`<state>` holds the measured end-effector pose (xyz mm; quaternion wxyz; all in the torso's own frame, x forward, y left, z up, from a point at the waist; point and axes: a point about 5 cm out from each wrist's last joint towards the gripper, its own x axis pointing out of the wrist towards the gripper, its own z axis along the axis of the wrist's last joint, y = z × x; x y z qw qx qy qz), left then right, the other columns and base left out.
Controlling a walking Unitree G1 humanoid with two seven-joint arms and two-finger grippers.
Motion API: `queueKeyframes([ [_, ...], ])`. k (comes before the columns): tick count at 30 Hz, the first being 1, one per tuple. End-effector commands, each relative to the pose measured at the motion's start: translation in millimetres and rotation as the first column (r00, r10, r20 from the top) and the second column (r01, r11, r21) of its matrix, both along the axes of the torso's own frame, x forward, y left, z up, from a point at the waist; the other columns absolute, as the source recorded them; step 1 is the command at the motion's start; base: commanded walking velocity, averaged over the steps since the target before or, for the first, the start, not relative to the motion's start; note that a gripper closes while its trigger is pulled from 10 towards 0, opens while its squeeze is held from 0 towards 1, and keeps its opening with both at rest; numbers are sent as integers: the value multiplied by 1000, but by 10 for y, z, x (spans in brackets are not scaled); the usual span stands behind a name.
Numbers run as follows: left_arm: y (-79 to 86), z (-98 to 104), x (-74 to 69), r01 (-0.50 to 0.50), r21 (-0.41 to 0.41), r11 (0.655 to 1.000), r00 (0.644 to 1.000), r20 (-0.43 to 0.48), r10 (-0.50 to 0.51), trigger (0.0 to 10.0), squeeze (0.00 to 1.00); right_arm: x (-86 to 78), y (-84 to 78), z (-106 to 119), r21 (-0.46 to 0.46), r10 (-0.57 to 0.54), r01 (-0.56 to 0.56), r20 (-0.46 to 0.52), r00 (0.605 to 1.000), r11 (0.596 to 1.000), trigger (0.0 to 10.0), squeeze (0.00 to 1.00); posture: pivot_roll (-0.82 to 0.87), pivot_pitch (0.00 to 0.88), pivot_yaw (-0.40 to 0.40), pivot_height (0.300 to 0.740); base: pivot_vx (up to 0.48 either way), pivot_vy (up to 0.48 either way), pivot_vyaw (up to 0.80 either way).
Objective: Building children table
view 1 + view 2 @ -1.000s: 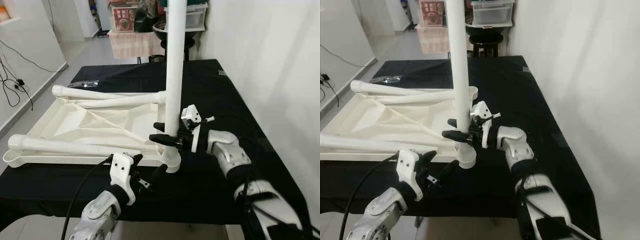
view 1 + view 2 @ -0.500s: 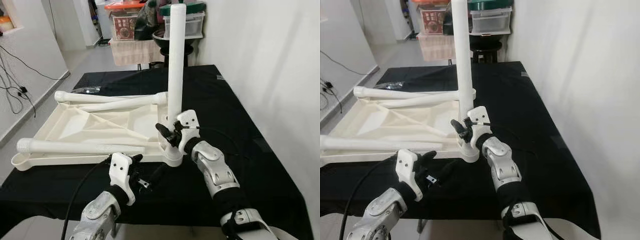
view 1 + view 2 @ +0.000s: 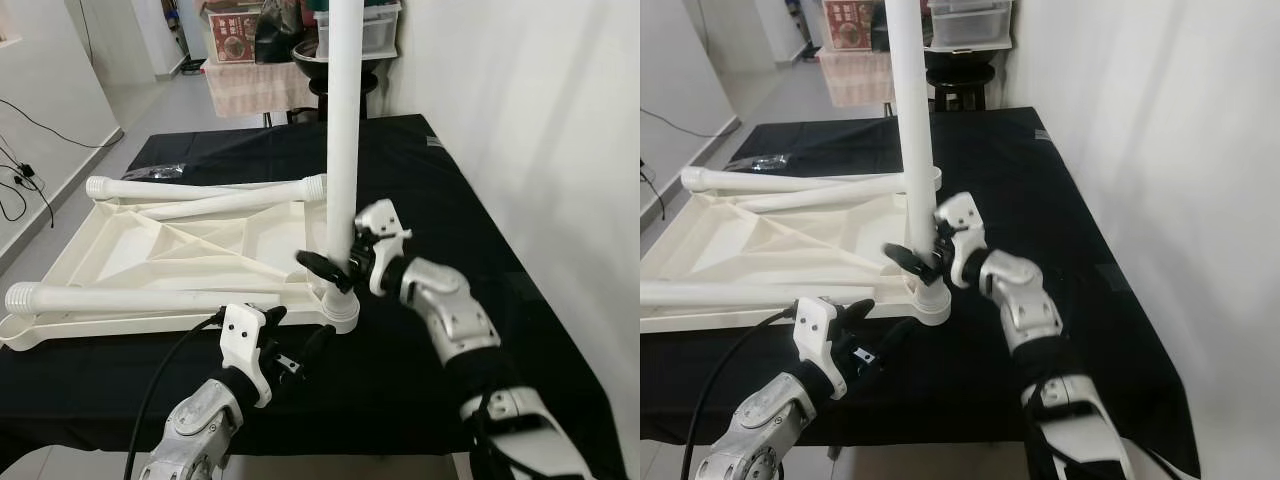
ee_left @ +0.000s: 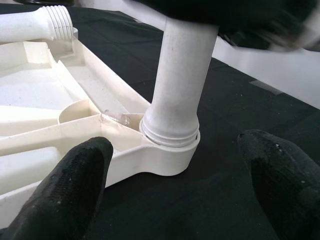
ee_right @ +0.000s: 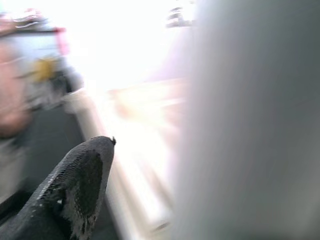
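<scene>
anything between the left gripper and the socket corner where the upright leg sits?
Nothing but bare black tablecloth. In the left wrist view the left gripper is open and faces the upright leg in its corner socket, apart from it.

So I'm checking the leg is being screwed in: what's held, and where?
The right gripper is open around the upright leg low down, just above its socket. The left gripper is open, holding nothing.

1. The left gripper (image 3: 300, 352) is low and in front of the body, its two black fingers spread apart and holding nothing.
2. The right arm reaches forward and bends inward; the right gripper (image 3: 335, 268) has its fingers open around the upright leg (image 3: 343, 150).
</scene>
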<state>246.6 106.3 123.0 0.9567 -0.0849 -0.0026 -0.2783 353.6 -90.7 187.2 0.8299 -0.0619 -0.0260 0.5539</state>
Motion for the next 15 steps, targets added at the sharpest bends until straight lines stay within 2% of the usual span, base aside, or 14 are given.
queueKeyframes([
  [1, 5, -29, 8, -6, 13, 1000, 1000, -5, 6, 10000, 0, -53, 87, -47, -31, 159, -160, -24, 987, 987, 10000, 0, -33, 13, 27, 740, 0, 0, 0],
  [6, 6, -37, 8, -7, 19, 1000, 1000, -5, 7, 10000, 0, 41, 73, -28, -57, 182, -187, -78, 980, 981, 10000, 0, -19, 7, 27, 740, 0, 0, 0],
  [7, 5, -38, 8, -8, 19, 1000, 1000, -6, 8, 10000, 0, 64, 67, -29, -55, 183, -189, -99, 978, 981, 9569, 0, -19, 7, 27, 740, 0, 0, 0],
  [9, 6, -38, 8, -8, 20, 1000, 1000, -6, 8, 10000, 0, 79, 64, -30, -52, 184, -190, -113, 977, 980, 9569, 0, -15, 6, 27, 740, 0, 0, 0],
  [10, 5, -39, 7, -8, 20, 1000, 1000, -6, 8, 10000, 0, 92, 52, -34, -37, 197, -204, -139, 970, 978, 0, 0, -15, 6, 27, 740, 0, 0, 0],
  [15, 7, -40, 6, -7, 21, 1000, 1000, -7, 8, 10000, 0, 106, 29, -46, -23, 206, -213, -166, 964, 977, 0, 0, -14, 6, 28, 740, 0, 0, 0],
])
